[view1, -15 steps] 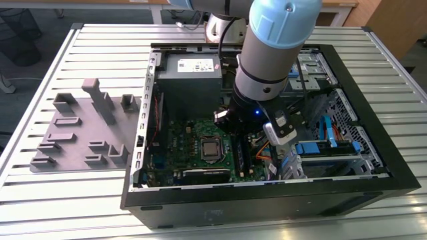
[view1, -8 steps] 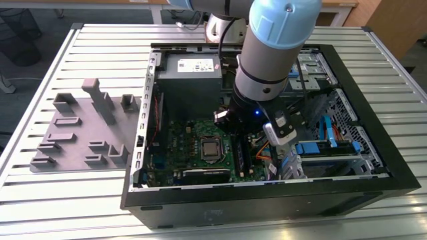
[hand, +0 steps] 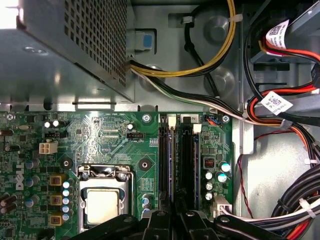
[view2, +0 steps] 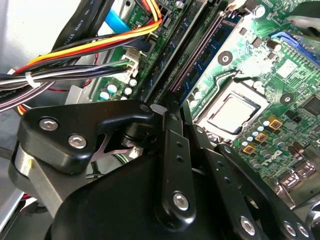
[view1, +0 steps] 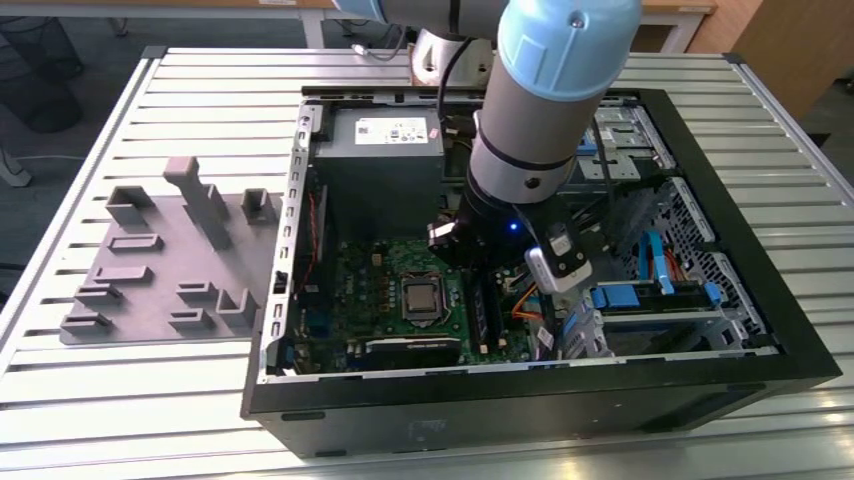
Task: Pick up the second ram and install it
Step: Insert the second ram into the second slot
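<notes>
Jaws of gripper [view2: 175,112] drawn narrow, pinching top edge of second ram [view2: 202,52]. Stick stands upright in long black slot on motherboard [hand: 100,135], beside processor socket [hand: 102,202], inside open computer case [view1: 534,400].

Progress: judged late. Pick-up done, stick already in slot line; grey holder tray [view1: 160,260] on bench [view1: 134,400] looks bare. Full seating and release not yet confirmed.

Hidden: near end of stick and its latch behind gripper linkage. Arm [view1: 547,100] blocks slots in exterior view. Neighbouring slot's contents unclear.
</notes>
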Controlling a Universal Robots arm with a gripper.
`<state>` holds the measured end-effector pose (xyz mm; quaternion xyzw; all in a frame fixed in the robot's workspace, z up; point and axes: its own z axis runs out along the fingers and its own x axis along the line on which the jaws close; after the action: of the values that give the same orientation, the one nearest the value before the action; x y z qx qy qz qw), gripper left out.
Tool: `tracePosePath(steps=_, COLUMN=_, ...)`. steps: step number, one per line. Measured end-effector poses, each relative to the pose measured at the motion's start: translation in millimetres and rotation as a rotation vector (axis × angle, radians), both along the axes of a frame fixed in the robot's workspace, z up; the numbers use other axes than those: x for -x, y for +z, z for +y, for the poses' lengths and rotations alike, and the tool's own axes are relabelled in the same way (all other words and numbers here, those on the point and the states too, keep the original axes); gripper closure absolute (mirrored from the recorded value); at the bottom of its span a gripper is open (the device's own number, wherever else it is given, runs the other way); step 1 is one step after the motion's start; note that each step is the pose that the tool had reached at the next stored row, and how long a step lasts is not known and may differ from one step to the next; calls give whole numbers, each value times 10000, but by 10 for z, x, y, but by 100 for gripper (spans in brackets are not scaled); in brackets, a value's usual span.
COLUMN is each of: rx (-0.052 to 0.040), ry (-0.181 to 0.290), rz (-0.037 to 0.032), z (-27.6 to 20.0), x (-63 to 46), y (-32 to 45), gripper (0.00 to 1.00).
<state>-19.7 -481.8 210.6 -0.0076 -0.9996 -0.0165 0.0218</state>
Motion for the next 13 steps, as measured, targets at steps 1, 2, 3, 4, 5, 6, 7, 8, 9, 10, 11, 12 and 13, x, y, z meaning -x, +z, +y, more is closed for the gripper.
tracePosePath(steps=1, rx=-3, ry=-1, rz=-1, z=-2, x=0, y=-2, gripper=86)
tracePosePath(steps=2, rx=-4, ry=0, rz=-1, z=-4, x=0, y=-2, gripper=86)
tracePosePath(steps=3, rx=-4, ry=0, rz=-1, z=-6, x=0, y=-2, gripper=86)
tracePosePath(steps=4, rx=-2, ry=0, rz=0, z=-8, x=0, y=-1, gripper=86)
tracePosePath(steps=5, rx=-2, ry=0, rz=0, z=-8, x=0, y=-1, gripper=86)
tracePosePath(steps=6, rx=-3, ry=0, rz=0, z=-9, x=0, y=0, gripper=86)
tracePosePath(steps=7, rx=-1, ry=0, rz=0, z=-9, x=0, y=4, gripper=86)
tracePosePath(steps=8, rx=0, ry=0, rz=0, z=-9, x=0, y=9, gripper=86)
tracePosePath(steps=9, rx=0, ry=0, rz=1, z=-9, x=0, y=15, gripper=86)
tracePosePath(steps=10, rx=-3, ry=0, rz=-1, z=-9, x=0, y=16, gripper=86)
tracePosePath(steps=11, rx=-5, ry=0, rz=-2, z=-9, x=0, y=16, gripper=86)
tracePosePath(steps=12, rx=-5, ry=0, rz=-1, z=-9, x=0, y=16, gripper=86)
tracePosePath(steps=13, rx=-5, ry=-8, rz=-1, z=-9, x=0, y=16, gripper=86)
